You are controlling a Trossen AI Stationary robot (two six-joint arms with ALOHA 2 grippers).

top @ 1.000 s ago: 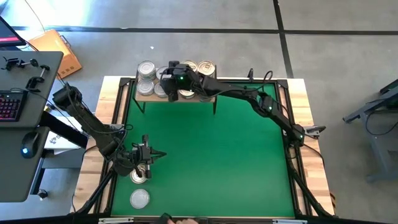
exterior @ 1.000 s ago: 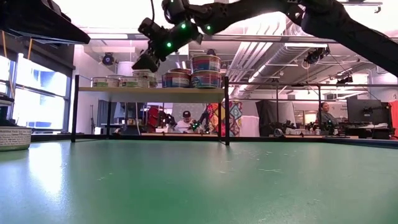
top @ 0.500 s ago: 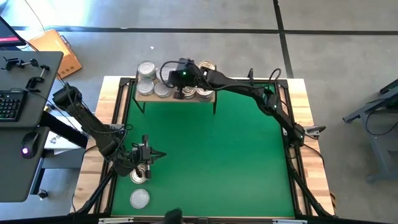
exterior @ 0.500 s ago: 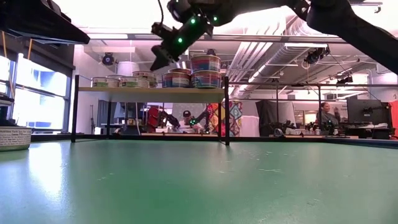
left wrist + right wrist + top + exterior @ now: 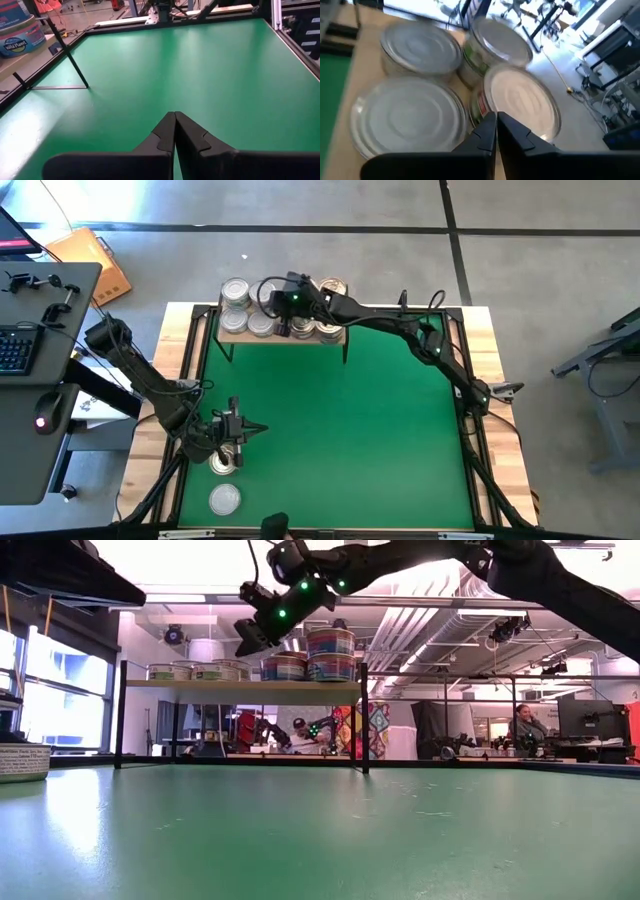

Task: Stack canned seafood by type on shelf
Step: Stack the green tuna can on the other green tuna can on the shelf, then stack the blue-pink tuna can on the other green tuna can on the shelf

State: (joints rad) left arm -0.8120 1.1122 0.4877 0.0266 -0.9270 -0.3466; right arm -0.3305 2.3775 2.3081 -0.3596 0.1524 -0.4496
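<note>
The shelf [image 5: 338,337] stands at the mat's far edge, and its board [image 5: 240,685] carries the canned seafood. Silver-lidded cans [image 5: 235,292] sit at its left, and stacked coloured cans [image 5: 331,652] at its right. My right gripper [image 5: 270,295] hovers shut just above the silver cans [image 5: 407,117], clear of them in the low view [image 5: 246,643]. My left gripper [image 5: 243,430] is shut over the mat near the left edge, with nothing between its fingers [image 5: 175,120]. Two more cans [image 5: 225,464] [image 5: 226,499] rest on the mat near the left arm.
The green mat [image 5: 340,430] spreads open between the shelf and the near edge. The shelf's thin black legs [image 5: 70,55] stand on the mat. A desk with a keyboard [image 5: 15,350] stands left of the table, and people sit in the room beyond it [image 5: 520,725].
My right gripper has moved from the shelf's front row toward the far edge and a little to the right, staying above the cans, and its fingers have come together.
</note>
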